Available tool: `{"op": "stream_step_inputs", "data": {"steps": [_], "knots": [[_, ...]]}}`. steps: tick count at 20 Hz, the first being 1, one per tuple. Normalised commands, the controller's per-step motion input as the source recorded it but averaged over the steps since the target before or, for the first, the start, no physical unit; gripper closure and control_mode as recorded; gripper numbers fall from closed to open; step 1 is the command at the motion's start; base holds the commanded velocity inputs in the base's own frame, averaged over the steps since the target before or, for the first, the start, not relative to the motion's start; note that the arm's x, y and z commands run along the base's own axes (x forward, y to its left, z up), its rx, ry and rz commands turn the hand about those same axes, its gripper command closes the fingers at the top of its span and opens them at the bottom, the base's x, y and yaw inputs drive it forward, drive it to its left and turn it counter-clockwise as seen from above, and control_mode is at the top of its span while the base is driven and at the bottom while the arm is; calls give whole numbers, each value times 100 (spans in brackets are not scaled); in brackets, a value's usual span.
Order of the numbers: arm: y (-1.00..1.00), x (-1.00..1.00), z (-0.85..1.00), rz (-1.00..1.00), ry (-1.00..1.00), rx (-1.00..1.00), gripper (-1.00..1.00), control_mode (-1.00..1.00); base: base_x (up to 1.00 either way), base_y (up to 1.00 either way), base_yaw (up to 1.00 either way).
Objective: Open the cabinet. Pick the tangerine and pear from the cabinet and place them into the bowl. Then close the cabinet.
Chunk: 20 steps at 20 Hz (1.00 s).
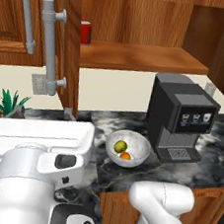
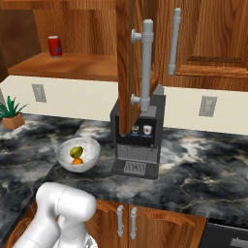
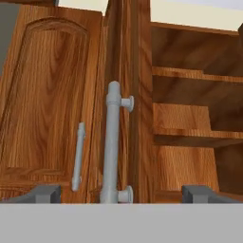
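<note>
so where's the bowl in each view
left base view: the bowl sits low and right of centre on the dark marble counter, just left of the coffee machine.
right base view: the bowl sits low on the left, again just left of the coffee machine.
hand view: not in it.
shared landmark: the coffee machine, on the counter beside the bowl.

The arm (image 1: 30,183) is glossy white with rounded, bulbous link housings, dark grey-black joint sections between them, a small dark oval inset on one housing, and two small dark finger tips (image 3: 45,193).
</note>
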Motion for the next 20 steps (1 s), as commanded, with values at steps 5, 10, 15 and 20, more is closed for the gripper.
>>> {"op": "stream_step_inputs", "data": {"steps": [5, 10, 15, 20], "knots": [[-3, 9, 0, -39, -2, 1, -100, -100, 0, 0, 0], [-8, 39, 0, -31, 3, 4, -100, -100, 0, 0, 0], [0, 84, 0, -14, 5, 0, -100, -100, 0, 0, 0], [-2, 91, 0, -7, 12, 0, -100, -100, 0, 0, 0]]}}
